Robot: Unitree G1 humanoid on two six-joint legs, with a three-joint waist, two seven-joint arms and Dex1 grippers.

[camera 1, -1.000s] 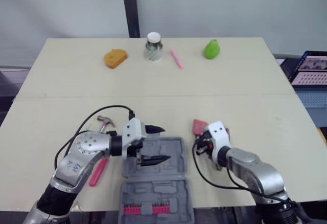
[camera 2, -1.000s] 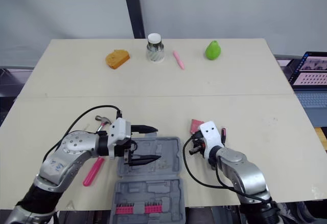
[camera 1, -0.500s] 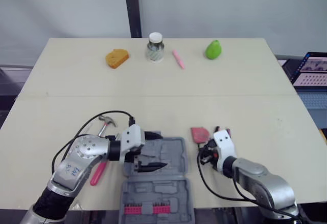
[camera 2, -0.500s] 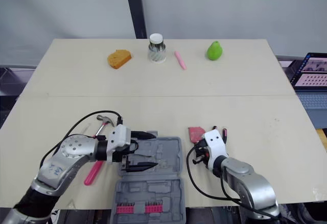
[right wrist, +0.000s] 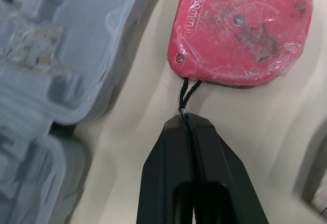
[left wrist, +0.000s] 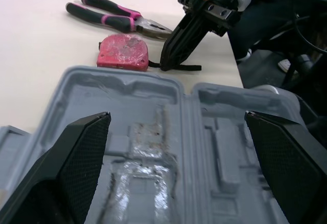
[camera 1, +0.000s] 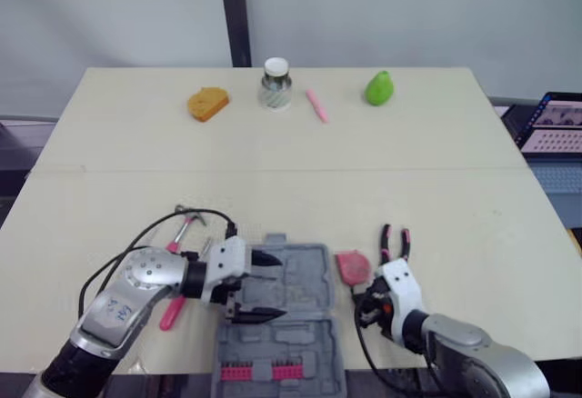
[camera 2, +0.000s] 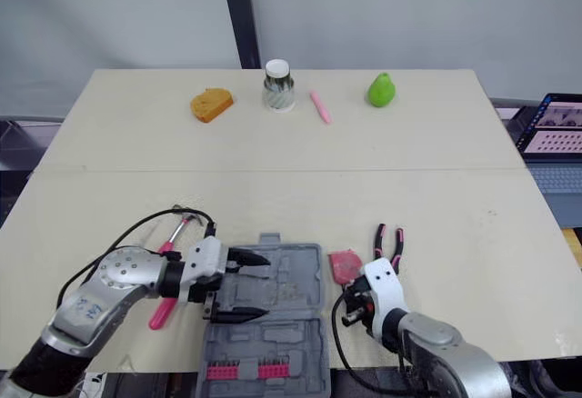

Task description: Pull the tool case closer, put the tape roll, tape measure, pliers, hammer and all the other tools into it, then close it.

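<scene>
The grey tool case (camera 1: 289, 275) lies open at the table's near edge, a row of pink bits in its near half. My left gripper (camera 1: 265, 284) is open over the case's left part, nothing between its fingers (left wrist: 76, 157). The red tape measure (camera 1: 352, 266) lies just right of the case. My right gripper (right wrist: 186, 126) is shut on the tape measure's black cord (right wrist: 185, 93). Pink-handled pliers (camera 1: 394, 240) lie beyond the right gripper (camera 1: 368, 303). The pink-handled hammer (camera 1: 185, 227) lies left of the case, partly behind my left arm.
Along the far edge stand an orange bread-shaped object (camera 1: 206, 103), a glass jar (camera 1: 275, 84), a pink pen (camera 1: 315, 105) and a green pear (camera 1: 377, 87). A laptop (camera 1: 556, 121) sits off the table's right side.
My right gripper drew back toward the near edge, dragging the tape measure by its cord, and the pliers came into view. The left gripper pulled back slightly over the case.
</scene>
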